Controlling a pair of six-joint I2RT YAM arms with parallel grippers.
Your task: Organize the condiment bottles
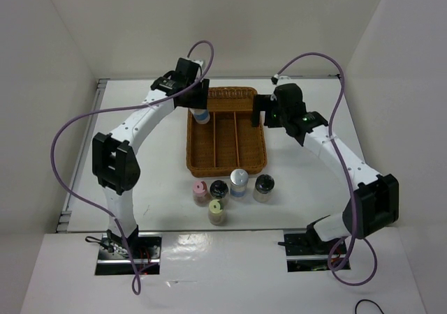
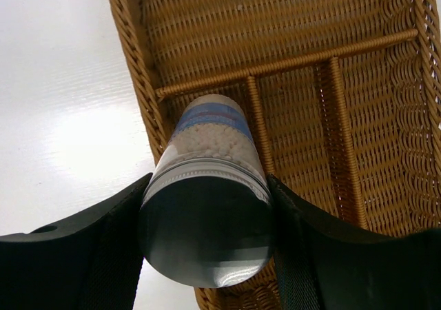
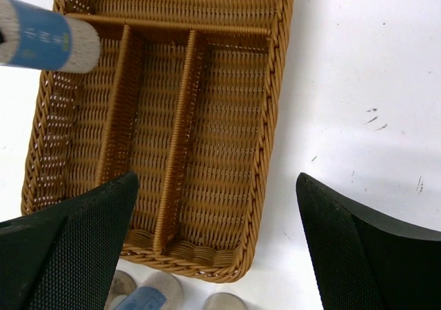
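The left pincer [image 2: 207,255] is clenched across the silver cap of a blue-labelled bottle [image 2: 210,141], holding it over the far left of the wicker basket [image 1: 227,169], above its left lane. The right pincer [image 3: 217,255] gapes empty over the basket's right side. Five other bottles [image 1: 239,182] cluster on the worktop [image 1: 314,202] just near of it. They look light, rigid and smooth-walled, so grip squarely round the cap.

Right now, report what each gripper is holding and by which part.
The left gripper clamps a blue-labelled bottle by its sides at the silver-capped end. The right gripper stands open, holding nothing.
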